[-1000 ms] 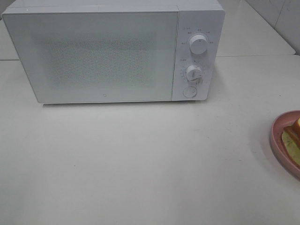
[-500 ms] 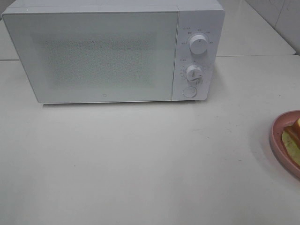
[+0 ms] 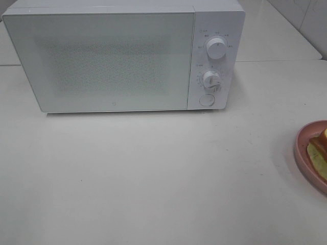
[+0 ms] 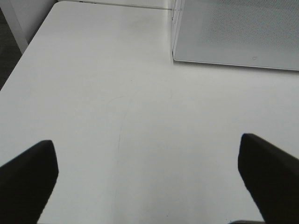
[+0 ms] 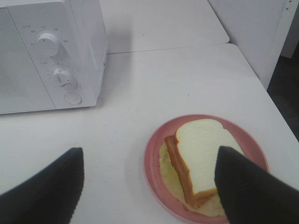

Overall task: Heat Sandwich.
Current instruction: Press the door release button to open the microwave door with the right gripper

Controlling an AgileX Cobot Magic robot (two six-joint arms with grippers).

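While both tools are hanging above the white desk (image 3: 153,173) with nothing in them, the left tool (image 4: 147,154) is holding its two dark fingers spread wide over a bare stretch of the surface. The right tool (image 5: 149,161) is also standing open, its fingers framing the round pink plate (image 5: 148,163) in the wrist view. How high it is hovering cannot be told. The sandwich (image 5: 203,156) is lying on that plate, white bread on top, brown filling showing along its side and a yellow-green layer underneath. In the high view the plate is sitting at the desk's right edge, half cut off by the frame. Farther back, well apart from the plate, the white microwave (image 3: 112,61) is standing with its door shut. On its right panel the upper knob (image 3: 217,48) is sitting above the lower knob (image 3: 210,79), with a round button (image 3: 206,100) below them.
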